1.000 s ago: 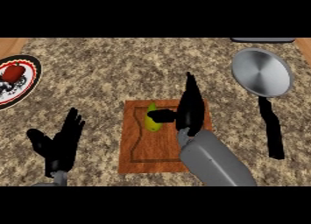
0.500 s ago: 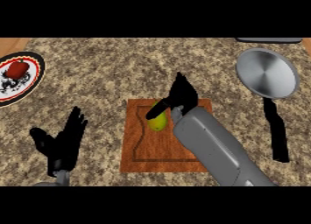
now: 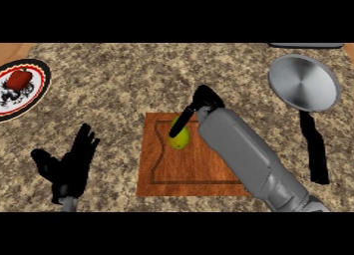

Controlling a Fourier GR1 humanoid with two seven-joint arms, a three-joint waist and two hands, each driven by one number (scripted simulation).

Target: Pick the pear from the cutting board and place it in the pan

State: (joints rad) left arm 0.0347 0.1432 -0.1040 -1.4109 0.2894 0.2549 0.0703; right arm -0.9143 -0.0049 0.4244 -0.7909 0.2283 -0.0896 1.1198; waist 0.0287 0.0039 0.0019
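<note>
right hand (image 3: 204, 102): thumb curled over pear (image 3: 180, 141)
pear: on board (image 3: 187, 169), upper left part
left hand (image 3: 71, 164): open, fingers straight, lower left
pan (image 3: 304, 82): upper right, well apart

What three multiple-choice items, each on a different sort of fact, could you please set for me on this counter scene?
1. Where does the pear lie? A in a bowl; B on the cutting board; C in a sink.
2. What colour is the pear? A red; B blue; C yellow-green.
3. How is the left hand? A open, holding nothing; B curled round a spoon; C curled round a cup.
Answers: 1 B, the fruit rests on the wooden board's top. 2 C, its skin shows yellow-green under the fingers of the right hand. 3 A, its fingers stand straight at the lower left.
</note>
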